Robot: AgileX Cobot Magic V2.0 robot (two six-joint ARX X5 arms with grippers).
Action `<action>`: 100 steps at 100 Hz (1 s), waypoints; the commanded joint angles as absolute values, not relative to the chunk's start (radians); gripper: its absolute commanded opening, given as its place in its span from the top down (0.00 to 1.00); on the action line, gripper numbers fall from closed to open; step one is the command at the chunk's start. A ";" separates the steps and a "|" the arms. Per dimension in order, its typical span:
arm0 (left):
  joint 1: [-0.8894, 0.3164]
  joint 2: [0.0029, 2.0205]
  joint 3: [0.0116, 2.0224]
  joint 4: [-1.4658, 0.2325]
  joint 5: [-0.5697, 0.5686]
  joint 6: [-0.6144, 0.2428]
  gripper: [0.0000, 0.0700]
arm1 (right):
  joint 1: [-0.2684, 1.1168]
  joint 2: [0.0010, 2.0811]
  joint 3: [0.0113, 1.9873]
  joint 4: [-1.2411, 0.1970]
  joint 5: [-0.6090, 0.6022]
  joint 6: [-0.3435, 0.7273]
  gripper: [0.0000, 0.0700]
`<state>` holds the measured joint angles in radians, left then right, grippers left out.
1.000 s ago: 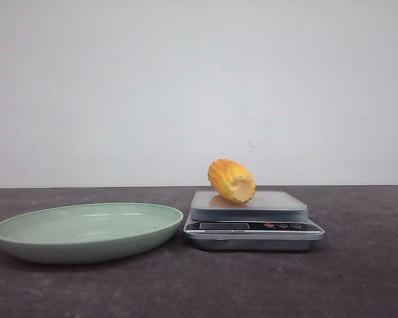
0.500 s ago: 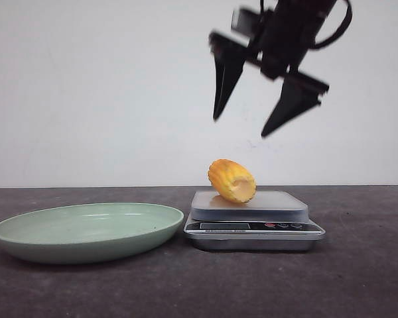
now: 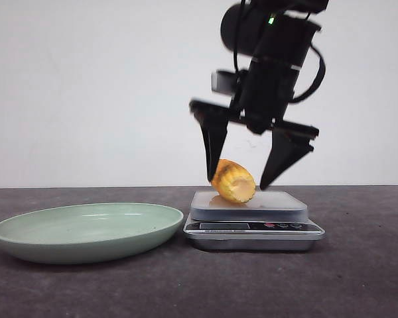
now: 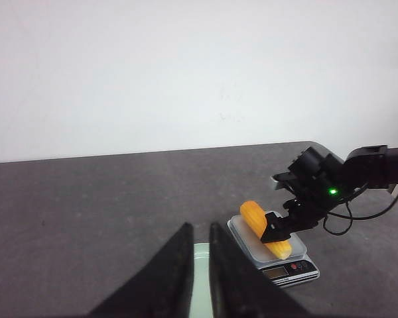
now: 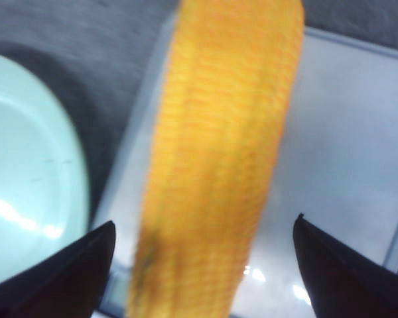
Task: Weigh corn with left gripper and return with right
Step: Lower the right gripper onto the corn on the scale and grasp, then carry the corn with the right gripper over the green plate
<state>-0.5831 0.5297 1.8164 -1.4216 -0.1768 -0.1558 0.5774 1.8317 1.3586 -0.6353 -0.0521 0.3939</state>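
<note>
Right arm drops over the scale, jaws apart astride the corn.

A second ago the right gripper hung high above the worktop [image 3: 358,278]; now it straddles the corn [image 3: 233,180] on the scale [image 3: 252,218], so weighing looks finished and the return to the plate [image 3: 86,228] begins. The left gripper [image 4: 199,268], jaws nearly together, holds nothing. Finger contact and the display are unreadable.

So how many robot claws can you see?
2. The right gripper is open, down around the corn on the scale. The left gripper hangs back above the green plate, fingers nearly together.
</note>
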 commanded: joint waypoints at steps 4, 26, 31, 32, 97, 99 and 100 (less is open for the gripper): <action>-0.590 0.530 1.828 -1.460 -0.175 -0.143 1.00 | 0.588 1.871 1.378 -0.641 -0.033 0.434 0.68; -0.589 0.530 1.816 -1.460 -0.176 -0.144 1.00 | 0.598 1.857 1.385 -0.607 -0.025 0.451 0.99; -0.590 0.530 1.812 -1.460 -0.176 -0.144 1.00 | 0.596 1.839 1.396 -0.606 -0.022 0.455 0.99; -0.589 0.530 1.811 -1.460 -0.176 -0.143 1.00 | 0.595 1.835 1.398 -0.606 -0.021 0.455 0.99; -0.590 0.530 1.747 -1.459 -0.297 -0.144 1.00 | 0.764 1.569 1.724 -0.550 0.001 0.280 0.99; -0.589 0.530 1.747 -1.459 -0.296 -0.144 1.00 | 0.769 1.569 1.724 -0.551 0.001 0.280 0.99; -0.589 0.530 1.747 -1.459 -0.297 -0.144 1.00 | 0.772 1.570 1.724 -0.553 0.001 0.280 0.99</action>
<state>-0.5831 0.5289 1.7313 -1.4216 -0.2905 -0.1490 0.7525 1.5490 1.7081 -0.5499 -0.0002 0.3027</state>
